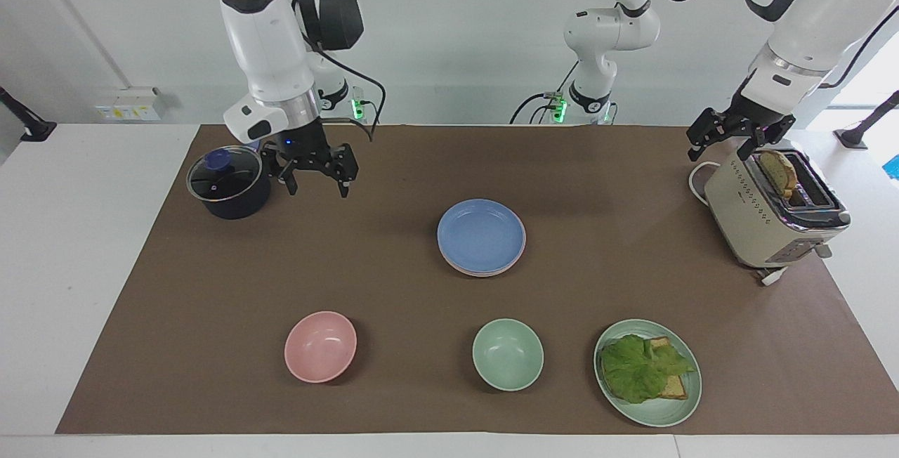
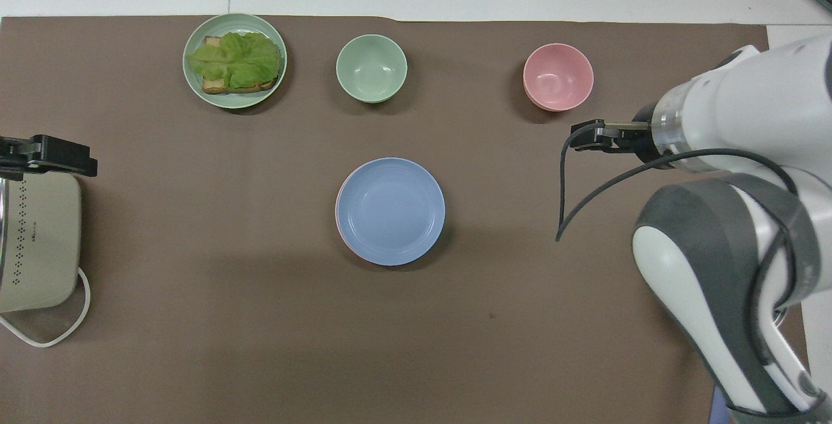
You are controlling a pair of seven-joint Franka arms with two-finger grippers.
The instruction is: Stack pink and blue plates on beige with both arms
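Note:
The blue plate [image 1: 481, 233] [image 2: 390, 209] lies on top of a stack at the middle of the brown mat. A thin rim of the pink plate [image 1: 484, 273] [image 2: 338, 221] shows under it. The beige plate is hidden in both views. My right gripper [image 1: 316, 190] [image 2: 583, 136] hangs open and empty over the mat between the pot and the stack, well clear of the plates. My left gripper [image 1: 727, 149] [image 2: 47, 155] waits open and empty over the toaster at the left arm's end of the table.
A dark pot with a glass lid [image 1: 228, 184] stands beside my right gripper. Farther from the robots sit a pink bowl [image 1: 320, 346] [image 2: 558, 77], a green bowl [image 1: 507, 355] [image 2: 371, 67] and a green plate [image 1: 660, 419] [image 2: 234, 103] with lettuce on bread. A beige toaster [image 1: 765, 226] [image 2: 39, 242] holds toast.

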